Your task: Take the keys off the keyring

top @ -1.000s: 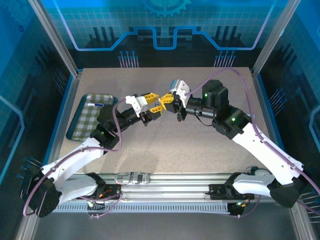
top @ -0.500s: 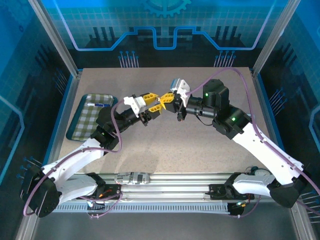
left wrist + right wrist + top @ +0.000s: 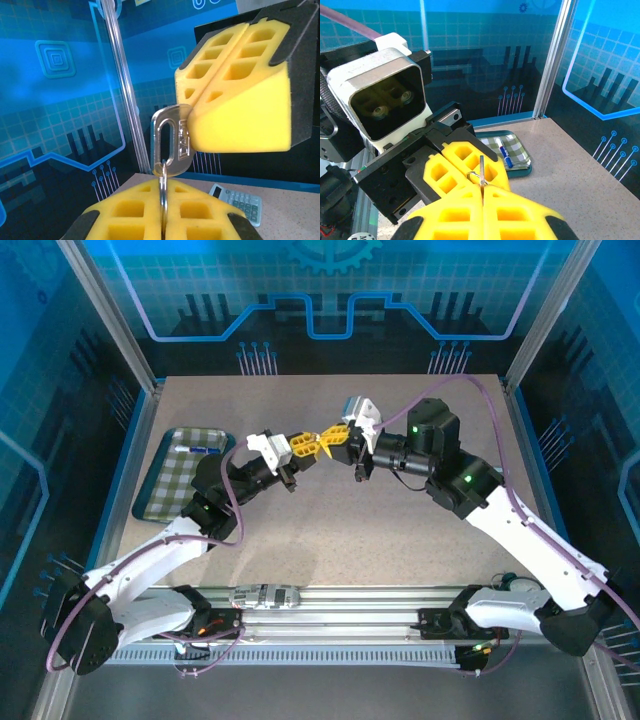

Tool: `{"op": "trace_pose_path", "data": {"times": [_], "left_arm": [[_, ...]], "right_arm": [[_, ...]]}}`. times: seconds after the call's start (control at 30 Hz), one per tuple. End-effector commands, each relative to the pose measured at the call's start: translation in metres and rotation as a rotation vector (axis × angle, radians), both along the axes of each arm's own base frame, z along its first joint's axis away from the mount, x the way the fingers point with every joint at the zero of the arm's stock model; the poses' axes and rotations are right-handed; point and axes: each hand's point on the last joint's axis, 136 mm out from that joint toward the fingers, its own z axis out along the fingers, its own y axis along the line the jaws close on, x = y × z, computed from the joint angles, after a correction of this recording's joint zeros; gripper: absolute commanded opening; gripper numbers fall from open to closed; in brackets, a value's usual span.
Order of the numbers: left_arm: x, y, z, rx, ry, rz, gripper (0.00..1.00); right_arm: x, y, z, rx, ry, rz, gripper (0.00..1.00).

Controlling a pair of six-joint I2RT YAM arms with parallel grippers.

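Silver key point(image 3: 172, 142) was threaded on the keyring point(image 3: 163, 192), both aloft right of the checked tray point(image 3: 165, 480); the left gripper point(image 3: 163, 202) pinched the keyring, the right gripper point(image 3: 199, 102) the key. Separation outstanding.

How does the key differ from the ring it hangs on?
The key is a flat, wide silver piece with a slot, while the keyring is thin wire seen edge-on. The right gripper pinches the key, and the left gripper clamps the keyring. Both are shiny metal, linked together and held above the table.
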Motion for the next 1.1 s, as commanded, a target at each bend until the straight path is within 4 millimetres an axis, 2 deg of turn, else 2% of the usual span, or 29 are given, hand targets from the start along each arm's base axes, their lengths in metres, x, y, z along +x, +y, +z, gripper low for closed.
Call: {"op": "trace_pose_path", "data": {"times": [0.0,0.13,0.5,0.83,1.07], "left_arm": [[-0.007,0.005,0.008,0.003,-0.036,0.015,0.0],[-0.009,0.006,0.009,0.012,-0.037,0.018,0.0],[-0.011,0.01,0.006,0.07,0.071,0.023,0.0],[-0.006,0.015,0.011,0.074,0.183,0.017,0.0],[-0.005,0.018,0.013,0.076,0.205,0.019,0.0]], "right_arm": [[-0.006,-0.012,0.02,0.054,-0.079,-0.01,0.0],[-0.009,-0.015,0.016,0.077,-0.187,-0.011,0.0],[-0.042,-0.019,0.004,0.1,-0.448,0.087,0.0],[-0.067,-0.01,-0.015,-0.06,-0.604,0.175,0.0],[-0.076,-0.006,-0.026,-0.156,-0.688,0.205,0.0]]}}
